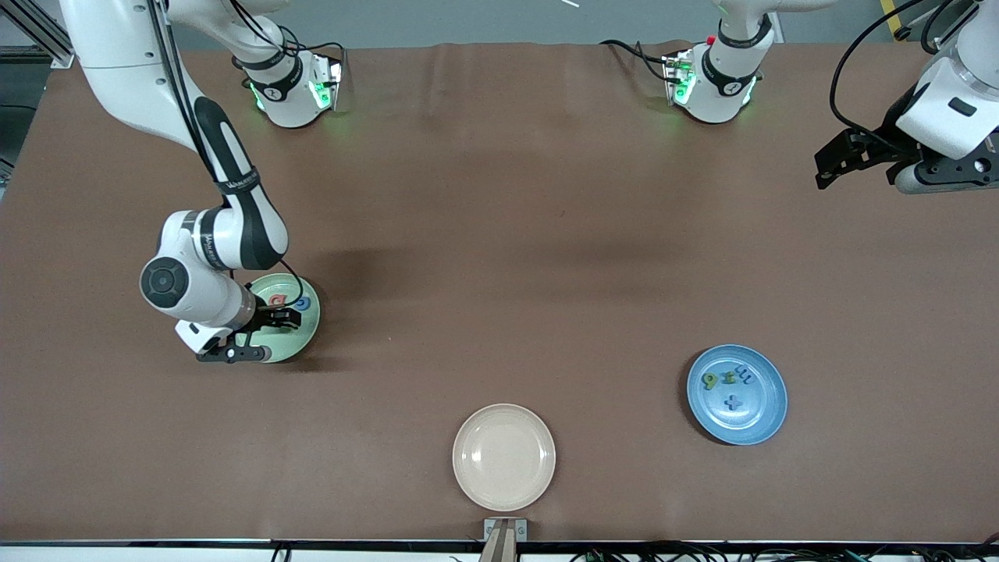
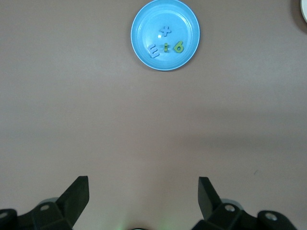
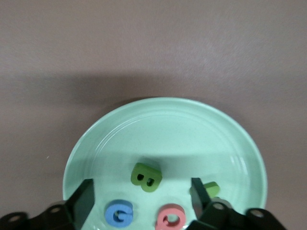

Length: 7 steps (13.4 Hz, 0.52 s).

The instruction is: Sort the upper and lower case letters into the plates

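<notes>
The right gripper (image 3: 141, 194) is hanging just over the mint plate (image 3: 163, 120), jaws spread around nothing, so the green B (image 3: 146, 177) is lying loose there beside G (image 3: 119, 213) and Q (image 3: 170, 217). The left gripper (image 2: 144, 196) is waiting spread, well apart; the blue plate (image 1: 761, 417) is holding the lowercase letters (image 1: 727, 380).

My right gripper (image 1: 261, 337) hangs low over the pale mint green glossy plate (image 1: 309, 326) toward my right arm's end of the brown table (image 1: 499, 234), fingers spread, with a pink letter (image 1: 275, 300) and a blue letter (image 1: 300, 303) lying in it beside them

My left gripper (image 1: 831, 164) waits in the air at the other end, fingers apart

The medium blue plate (image 1: 769, 414) holds four small green and blue letters (image 1: 732, 403); the cream-beige plate (image 1: 503, 457) sits nearest the front camera
</notes>
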Each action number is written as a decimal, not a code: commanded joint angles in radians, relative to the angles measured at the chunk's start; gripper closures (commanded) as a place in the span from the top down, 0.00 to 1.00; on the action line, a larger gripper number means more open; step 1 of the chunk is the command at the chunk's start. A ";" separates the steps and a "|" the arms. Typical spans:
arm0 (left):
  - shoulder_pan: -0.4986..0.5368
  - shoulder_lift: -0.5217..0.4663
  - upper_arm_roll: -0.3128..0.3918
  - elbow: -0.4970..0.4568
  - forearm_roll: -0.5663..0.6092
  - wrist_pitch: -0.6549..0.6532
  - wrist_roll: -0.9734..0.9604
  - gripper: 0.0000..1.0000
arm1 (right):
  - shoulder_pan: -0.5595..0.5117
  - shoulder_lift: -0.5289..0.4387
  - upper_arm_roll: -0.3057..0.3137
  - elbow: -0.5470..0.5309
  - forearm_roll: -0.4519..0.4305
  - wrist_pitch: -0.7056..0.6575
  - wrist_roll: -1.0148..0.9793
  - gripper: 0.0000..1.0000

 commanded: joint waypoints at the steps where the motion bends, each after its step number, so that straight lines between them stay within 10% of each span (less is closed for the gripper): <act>1: -0.003 -0.015 -0.011 -0.001 -0.003 -0.011 0.013 1.00 | -0.045 -0.080 -0.003 0.102 -0.025 -0.207 -0.073 1.00; 7: 0.008 -0.013 -0.023 0.001 0.001 -0.018 0.017 1.00 | -0.083 -0.126 -0.051 0.417 -0.097 -0.625 -0.089 1.00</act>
